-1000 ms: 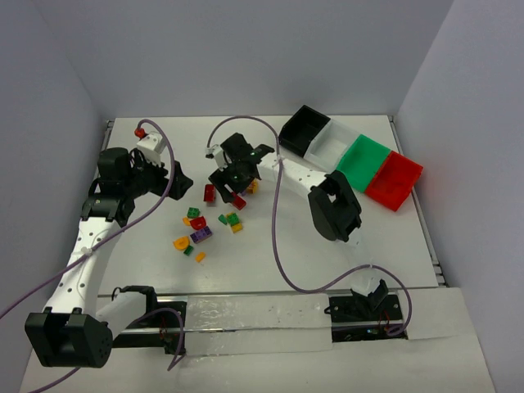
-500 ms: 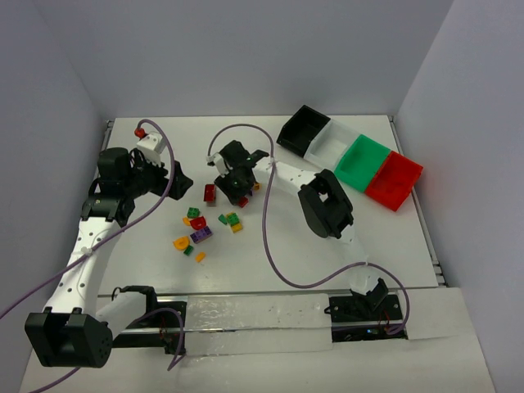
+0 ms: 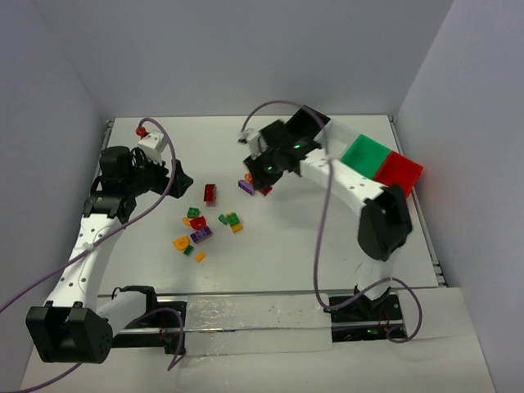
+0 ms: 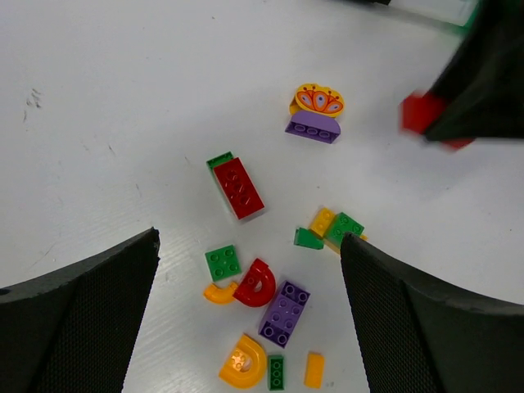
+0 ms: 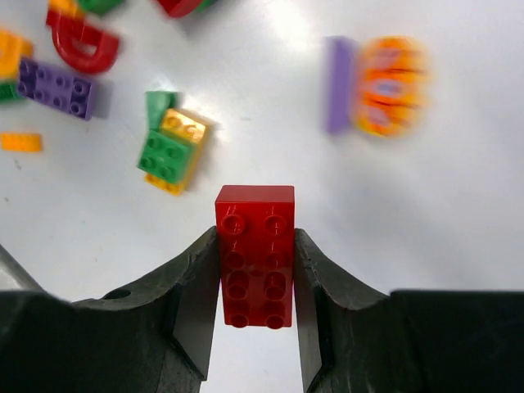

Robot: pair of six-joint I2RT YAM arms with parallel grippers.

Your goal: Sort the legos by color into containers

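My right gripper (image 3: 264,178) is shut on a red two-by-four brick (image 5: 255,246) and holds it above the table, just left of the black bin (image 3: 300,123). The white bin (image 3: 334,139), green bin (image 3: 366,157) and red bin (image 3: 399,175) follow in a row to the right. A purple piece with an orange top (image 3: 246,185) lies under the gripper. My left gripper (image 3: 182,182) is open and empty above the pile. The pile holds a red long brick (image 4: 239,187), a green square (image 4: 223,263), a red arch (image 4: 256,284), a purple brick (image 4: 284,313) and an orange arch (image 4: 243,360).
A green and yellow pair (image 5: 170,150) lies at the pile's right side. Purple cables (image 3: 321,246) loop over the table from both arms. The right arm's elbow (image 3: 383,225) hangs over the table's right part. Grey walls close the back and both sides.
My right gripper has lifted off the pile with the red brick and swung right toward the black bin. The left arm has not moved.
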